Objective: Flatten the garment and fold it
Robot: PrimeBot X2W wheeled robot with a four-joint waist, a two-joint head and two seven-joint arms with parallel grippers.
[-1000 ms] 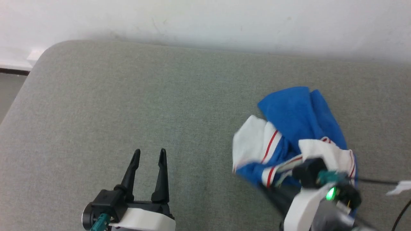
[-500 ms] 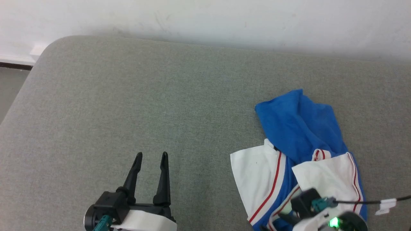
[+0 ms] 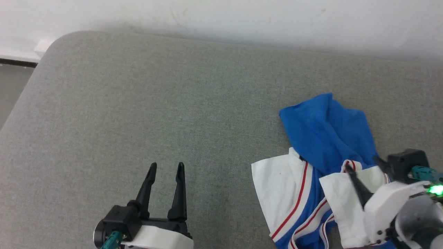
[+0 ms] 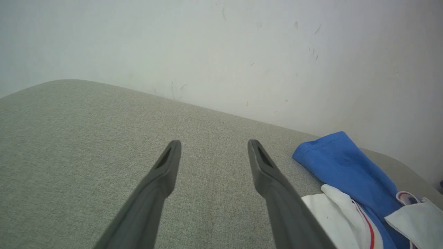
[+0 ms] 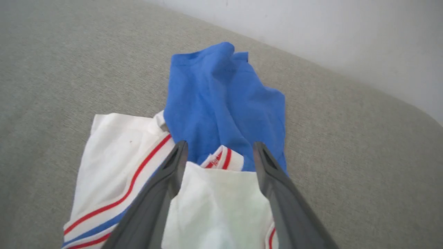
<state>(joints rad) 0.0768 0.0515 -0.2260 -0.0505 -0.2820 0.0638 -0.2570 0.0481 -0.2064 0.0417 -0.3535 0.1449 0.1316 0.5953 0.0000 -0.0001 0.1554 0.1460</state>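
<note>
R wrist: right gripper (image 5: 219, 144) fingers apart, astride a white sleeve (image 5: 218, 204) of the garment (image 5: 221, 97), which is crumpled, blue body toward 12. Closing here prob. pinches stacked layers, so a pull would drag the bundle, not flatten it. Head view: garment at 4 o'clock; left gripper (image 3: 166, 166) at 7, fingers spread, empty. L wrist: grey woven pad (image 4: 86, 131), scuffed white wall (image 4: 207, 52) at 12.

Near part of garment (image 3: 325, 138) behind right tool (image 3: 361, 164), past bottom edge
</note>
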